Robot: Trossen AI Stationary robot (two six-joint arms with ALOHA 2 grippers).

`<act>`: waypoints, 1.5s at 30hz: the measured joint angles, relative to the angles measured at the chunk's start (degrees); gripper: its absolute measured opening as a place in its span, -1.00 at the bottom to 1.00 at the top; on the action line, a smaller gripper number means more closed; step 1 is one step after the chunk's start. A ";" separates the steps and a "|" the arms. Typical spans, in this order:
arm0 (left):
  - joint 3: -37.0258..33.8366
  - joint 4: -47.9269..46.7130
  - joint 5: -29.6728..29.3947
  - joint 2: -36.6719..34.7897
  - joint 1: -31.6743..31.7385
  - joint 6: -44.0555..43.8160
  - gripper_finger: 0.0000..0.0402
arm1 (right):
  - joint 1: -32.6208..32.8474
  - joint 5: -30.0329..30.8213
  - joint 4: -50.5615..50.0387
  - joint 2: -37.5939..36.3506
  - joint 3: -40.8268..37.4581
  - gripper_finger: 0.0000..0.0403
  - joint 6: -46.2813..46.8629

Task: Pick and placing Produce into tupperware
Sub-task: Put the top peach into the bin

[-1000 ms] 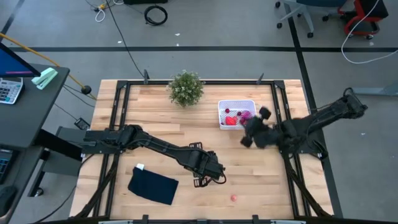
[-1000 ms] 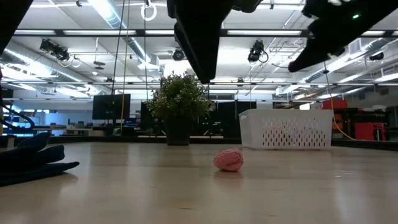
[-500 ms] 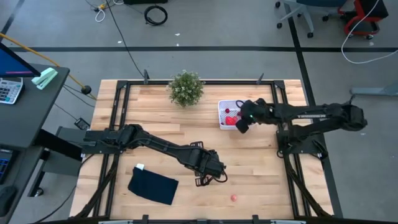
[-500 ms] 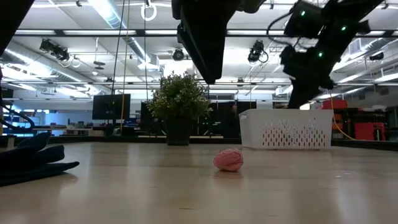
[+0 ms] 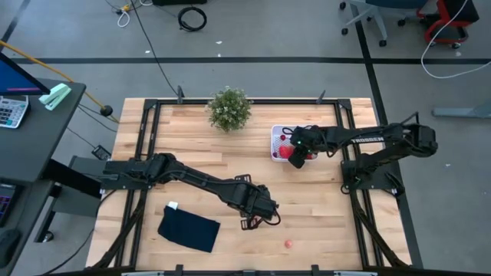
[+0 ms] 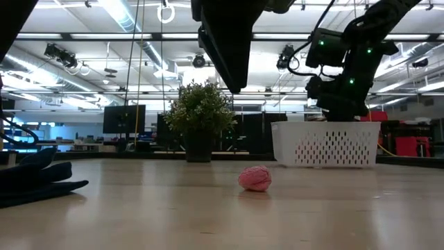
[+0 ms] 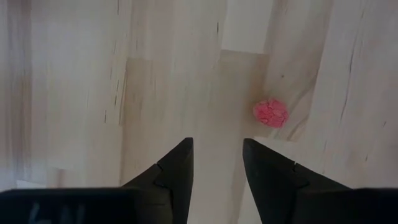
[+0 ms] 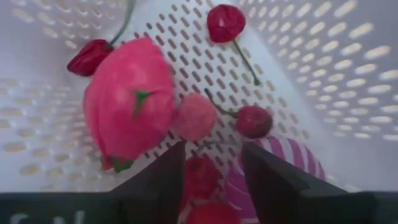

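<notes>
The white perforated basket stands on the table's far right part. In the right wrist view it holds a big pink fruit, cherries, a fuzzy pink ball and a striped pink piece. My right gripper is down inside the basket, open, with a red piece between its fingertips. One pink fruit lies alone near the table's near edge. My left gripper hovers open above the table, just left of and beyond that fruit. My right gripper comes into the basket from above, and its fingers stand on either side of the red piece. Whether they touch it, I cannot tell.
A bushy green potted plant stands at the far edge, left of the basket. A dark blue folded cloth lies near the near left corner. Bare wood surrounds the lone pink fruit.
My right gripper has swung from beside the basket's right side toward the table's left, over the basket, and has come down into it. The left arm and the lone pink fruit have stayed where they were.
</notes>
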 joint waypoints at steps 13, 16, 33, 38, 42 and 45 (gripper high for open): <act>0.14 4.57 0.01 0.36 0.00 2.60 -0.22 | 0.11 0.35 -2.38 -8.69 7.14 0.05 0.33; 0.13 4.21 0.27 1.48 -0.15 3.08 -0.20 | 0.81 -1.14 -3.23 -11.57 11.04 0.03 1.43; 0.01 8.18 4.98 6.80 -5.14 6.13 -0.07 | 8.10 -3.63 -6.04 -15.08 14.78 -0.06 1.43; 0.04 9.06 4.73 7.43 -4.63 6.09 0.01 | 8.09 -3.60 -6.66 -13.82 14.78 -0.07 1.51; 0.09 9.34 4.58 7.79 -3.62 6.09 0.05 | 8.07 -3.58 -7.08 -13.59 14.75 -0.07 1.66; 0.07 9.68 4.60 8.71 -2.75 6.09 0.05 | 8.09 -3.61 -7.43 -13.49 14.71 -0.07 1.66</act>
